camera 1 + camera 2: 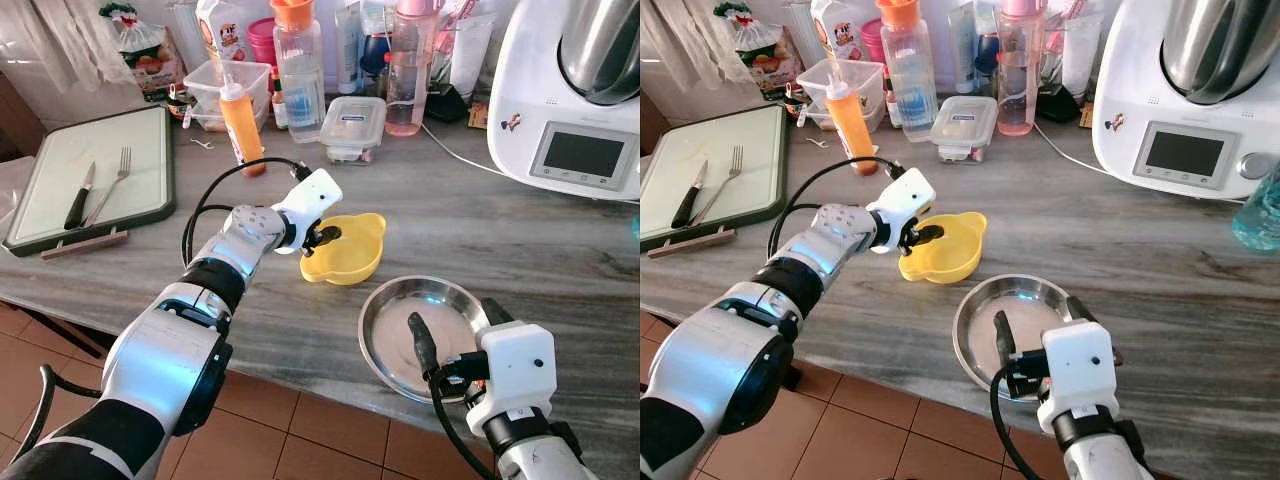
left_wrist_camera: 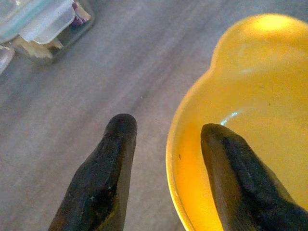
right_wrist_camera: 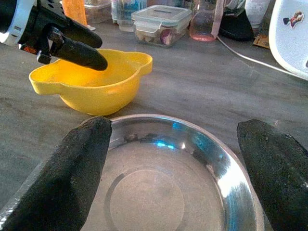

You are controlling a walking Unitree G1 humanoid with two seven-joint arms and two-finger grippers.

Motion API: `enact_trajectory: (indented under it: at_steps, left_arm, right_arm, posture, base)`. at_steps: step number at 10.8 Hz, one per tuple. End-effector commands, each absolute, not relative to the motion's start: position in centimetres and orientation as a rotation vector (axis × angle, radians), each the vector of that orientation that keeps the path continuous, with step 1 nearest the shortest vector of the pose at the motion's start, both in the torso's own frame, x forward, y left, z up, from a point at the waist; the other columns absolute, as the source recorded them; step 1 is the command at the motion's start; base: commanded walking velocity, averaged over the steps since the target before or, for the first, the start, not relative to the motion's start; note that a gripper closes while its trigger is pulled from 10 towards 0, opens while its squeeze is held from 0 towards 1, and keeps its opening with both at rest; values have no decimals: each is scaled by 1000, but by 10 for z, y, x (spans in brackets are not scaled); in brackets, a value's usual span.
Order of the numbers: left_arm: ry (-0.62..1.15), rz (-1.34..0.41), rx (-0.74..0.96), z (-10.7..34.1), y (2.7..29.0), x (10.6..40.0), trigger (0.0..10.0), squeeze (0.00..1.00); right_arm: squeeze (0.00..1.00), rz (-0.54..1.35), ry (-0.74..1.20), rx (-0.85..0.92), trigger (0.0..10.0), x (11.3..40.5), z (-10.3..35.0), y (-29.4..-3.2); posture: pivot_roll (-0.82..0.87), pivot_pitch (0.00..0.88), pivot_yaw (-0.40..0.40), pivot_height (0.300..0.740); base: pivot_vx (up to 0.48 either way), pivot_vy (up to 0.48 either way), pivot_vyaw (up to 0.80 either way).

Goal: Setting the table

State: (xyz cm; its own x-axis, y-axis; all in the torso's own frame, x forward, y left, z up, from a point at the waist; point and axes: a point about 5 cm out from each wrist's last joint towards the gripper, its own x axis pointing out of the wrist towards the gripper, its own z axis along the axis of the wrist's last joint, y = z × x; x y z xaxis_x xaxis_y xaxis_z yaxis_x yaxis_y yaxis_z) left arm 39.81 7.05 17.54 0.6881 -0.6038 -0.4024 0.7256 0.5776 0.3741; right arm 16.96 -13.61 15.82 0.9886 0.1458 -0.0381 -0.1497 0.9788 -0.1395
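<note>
Steel plate (image 1: 420, 330) lies nearest on the desk (image 1: 520, 230), with my right pincer (image 3: 173, 168) spread wide over its near rim, gripping nothing. Just beyond the plate sits the yellow bowl (image 1: 345, 250); my left pincer (image 2: 166, 159) straddles its rim, one finger inside, one outside, not yet closed. Farther from the plate, a fork (image 1: 108, 185) and knife (image 1: 78, 198) rest on a tray (image 1: 150, 150).

Bright, even indoor light in both head views, sharp overall, with mild wide-angle bending at the edges. Glare spots sit on the steel plate (image 1: 425, 330) and a blue-white reflection shows on its rim in the right wrist view. Left wrist view is soft, with blurred black fingers (image 2: 103, 178) close to the lens and a glowing yellow bowl (image 2: 250, 120).
</note>
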Motion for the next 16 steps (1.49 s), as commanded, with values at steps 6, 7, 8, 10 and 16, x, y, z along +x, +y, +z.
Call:
enact_trajectory:
  at_steps: [6,7,8,10,16]
  left_arm:
    - [256,-868,555,191,79,401,10000,1000]
    - [248,-861,558,194,81,402,10000,1000]
    - [238,-856,557,197,81,403,10000,1000]
    - [218,-855,568,205,83,404,10000,1000]
    - [-93,-538,346,256,116,418,10000,1000]
  right_arm:
    - [0,151,46,-132,10000,170,154,-136]
    - [0,156,48,-120,10000,170,153,-135]
    - [0,161,49,-110,10000,171,153,-134]
    - [0,153,42,-117,10000,173,153,-135]
    - [0,116,45,-94,10000,177,149,-139]
  posture:
    - [-86,92,112,740]
    - [-82,92,111,740]
    - [-79,92,111,740]
    - [-72,89,111,740]
    - [-51,85,97,740]
  base:
    - [0,0,0]
    - [0,0,0]
    - [0,0,0]
    - [0,0,0]
    - [0,0,0]
